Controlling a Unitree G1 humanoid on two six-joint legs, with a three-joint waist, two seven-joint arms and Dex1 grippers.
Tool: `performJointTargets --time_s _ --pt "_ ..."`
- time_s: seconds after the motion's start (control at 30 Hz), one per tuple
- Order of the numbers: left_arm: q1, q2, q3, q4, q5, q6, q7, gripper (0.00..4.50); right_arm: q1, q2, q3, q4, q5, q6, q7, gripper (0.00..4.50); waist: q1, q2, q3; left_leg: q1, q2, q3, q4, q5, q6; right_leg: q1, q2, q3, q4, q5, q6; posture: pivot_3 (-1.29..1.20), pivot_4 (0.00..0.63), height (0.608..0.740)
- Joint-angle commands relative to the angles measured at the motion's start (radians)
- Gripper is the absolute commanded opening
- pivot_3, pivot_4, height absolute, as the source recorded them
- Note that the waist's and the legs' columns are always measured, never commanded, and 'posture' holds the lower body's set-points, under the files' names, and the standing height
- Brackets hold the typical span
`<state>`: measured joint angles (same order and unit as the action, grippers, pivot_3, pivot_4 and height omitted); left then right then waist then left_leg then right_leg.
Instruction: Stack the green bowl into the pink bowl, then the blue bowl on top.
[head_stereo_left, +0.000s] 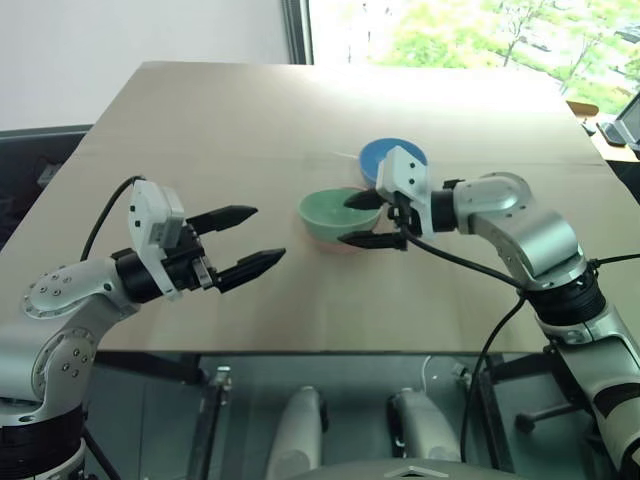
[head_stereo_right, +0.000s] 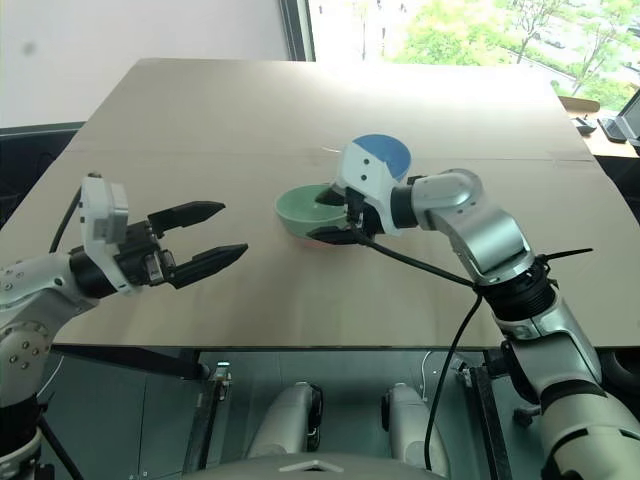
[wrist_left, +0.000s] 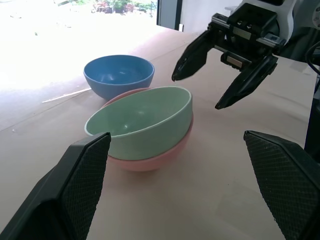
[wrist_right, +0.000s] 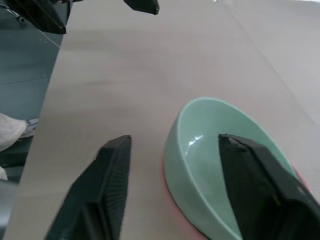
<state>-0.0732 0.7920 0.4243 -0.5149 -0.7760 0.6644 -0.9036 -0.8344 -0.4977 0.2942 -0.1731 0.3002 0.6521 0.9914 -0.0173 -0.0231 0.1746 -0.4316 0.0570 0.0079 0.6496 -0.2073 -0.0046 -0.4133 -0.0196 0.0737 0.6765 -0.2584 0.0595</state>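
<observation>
The smooth mint-green plastic bowl sat nested in the salmon-pink plastic bowl mid-table, so the first stacking looked done. The right gripper straddled its rim, fingers spread. The sky-blue plastic bowl waited just behind, toward the table's far edge. The left gripper hovered spread, empty.

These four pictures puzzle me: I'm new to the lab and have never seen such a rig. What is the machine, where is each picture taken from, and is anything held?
It is a humanoid robot with two arms, each ending in two black fingers. Two pictures look down from its head; the other two come from cameras on its wrists. On the table the green bowl sits nested in the pink bowl, with the blue bowl standing just behind them. The right gripper has its jaws open astride the green bowl's rim, one finger inside and one outside, not clamped. The left gripper hovers to the side, jaws open and empty. So nothing is held.
</observation>
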Motion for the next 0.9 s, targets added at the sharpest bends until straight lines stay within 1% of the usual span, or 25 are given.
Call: performJointTargets --time_s 0.03,0.1,0.2,0.27,0.33,0.4,0.5,0.67,0.87,0.9 --pt "0.019 0.003 0.050 -0.055 -0.013 -0.026 0.034 4.50 -0.001 -0.068 -0.116 0.041 -0.003 -0.170 0.042 2.95 0.002 0.000 0.000 0.000 0.000 0.000 0.000 0.000 0.000 0.000 0.000 0.000 0.000 0.000 0.000 0.00 0.150 0.740" --pt "0.031 -0.007 0.063 -0.062 -0.012 -0.035 0.056 4.50 -0.010 -0.105 -0.105 0.128 -0.071 -0.263 0.037 2.95 0.003 0.000 0.000 0.000 0.000 0.000 0.000 0.000 0.000 0.001 0.000 0.000 -0.001 0.000 0.000 0.00 0.150 0.740" --pt "0.050 -0.029 0.087 -0.071 -0.047 -0.026 0.091 4.50 -0.047 -0.137 -0.046 0.351 -0.220 -0.495 0.016 2.95 -0.001 0.000 0.000 0.001 0.000 0.001 0.000 0.000 0.000 0.001 0.000 0.001 -0.001 0.000 0.000 0.00 0.150 0.740" --pt "0.071 -0.029 0.099 -0.080 -0.055 -0.024 0.101 4.50 -0.088 -0.122 -0.010 0.544 -0.302 -0.659 -0.003 2.95 -0.007 0.000 0.000 0.001 0.000 0.002 0.000 0.000 0.000 0.001 0.000 0.001 -0.001 0.000 0.000 0.00 0.150 0.740" --pt "0.078 -0.030 0.104 -0.084 -0.062 -0.026 0.113 4.50 -0.123 -0.099 0.005 0.682 -0.336 -0.760 0.003 2.95 -0.018 0.000 0.000 0.001 0.000 0.002 0.000 0.000 0.000 0.000 0.000 0.002 -0.001 0.000 0.000 0.00 0.150 0.740" --pt "0.080 -0.025 0.114 -0.081 -0.067 -0.028 0.123 4.50 -0.180 -0.063 0.023 0.833 -0.379 -0.840 -0.024 2.95 -0.021 0.000 0.000 0.001 0.000 0.002 -0.001 0.000 0.000 0.000 0.000 0.002 -0.001 0.000 0.000 0.00 0.150 0.740" --pt "0.102 -0.027 0.127 -0.109 -0.048 -0.026 0.173 4.50 -0.294 0.004 0.081 1.080 -0.498 -0.990 -0.133 2.95 -0.037 0.000 0.001 0.002 0.000 0.003 -0.001 0.000 0.000 -0.001 0.000 0.004 0.000 0.000 0.000 0.00 0.150 0.740" --pt "0.160 -0.038 0.141 -0.156 -0.046 -0.032 0.221 4.50 -0.379 0.063 0.096 1.280 -0.575 -1.111 -0.214 2.95 -0.047 0.000 0.001 0.001 0.000 0.003 -0.002 0.000 0.000 -0.001 0.000 0.003 -0.001 0.000 0.000 0.00 0.150 0.740" --pt "0.177 -0.040 0.147 -0.178 -0.059 -0.039 0.257 4.50 -0.413 0.107 0.085 1.384 -0.615 -1.143 -0.244 2.95 -0.047 0.000 0.001 0.001 0.000 0.003 -0.002 0.000 0.000 0.000 -0.001 0.003 0.000 0.000 0.000 0.00 0.150 0.740" --pt "0.175 -0.039 0.147 -0.177 -0.061 -0.039 0.260 4.50 -0.417 0.112 0.085 1.394 -0.622 -1.144 -0.250 2.72 -0.048 0.000 0.001 0.001 0.000 0.003 -0.002 0.000 0.000 -0.001 -0.001 0.003 0.000 0.000 0.000 0.00 0.150 0.740"
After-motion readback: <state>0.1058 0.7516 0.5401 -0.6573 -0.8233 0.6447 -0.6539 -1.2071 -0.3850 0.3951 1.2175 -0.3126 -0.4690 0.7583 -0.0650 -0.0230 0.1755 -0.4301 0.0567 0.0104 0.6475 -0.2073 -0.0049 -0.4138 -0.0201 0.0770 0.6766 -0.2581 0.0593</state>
